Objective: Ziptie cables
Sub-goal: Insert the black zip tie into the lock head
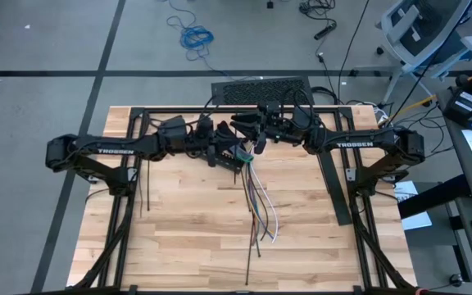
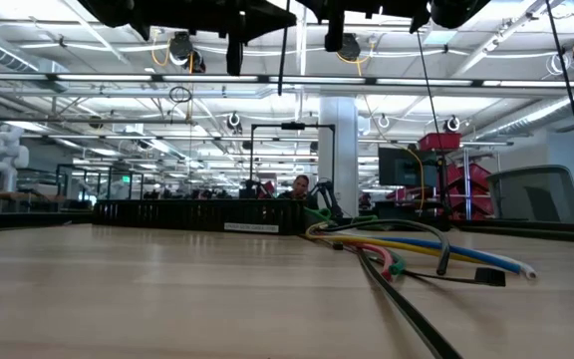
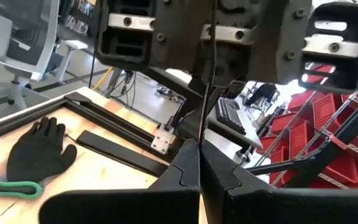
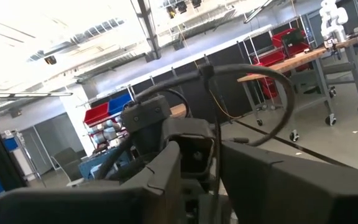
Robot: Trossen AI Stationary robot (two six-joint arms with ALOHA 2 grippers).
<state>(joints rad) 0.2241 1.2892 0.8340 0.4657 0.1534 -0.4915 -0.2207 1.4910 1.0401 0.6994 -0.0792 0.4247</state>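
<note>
Left claw (image 3: 199, 163): fingers pressed together on a thin dark ziptie (image 3: 205, 93), held above the far middle of the table (image 1: 179, 221) so its free end faced the other arm.
Right claw (image 4: 197, 165): fingers a little apart, just beside the left one — probably placed to take or thread the strip, which showed between them.
Cables (image 1: 259, 201): loose wires — white, red, green, orange, blue — fanned toward the near edge, upper ends under the claws.
Spare zipties (image 1: 143, 190): flat at the table's left.
</note>
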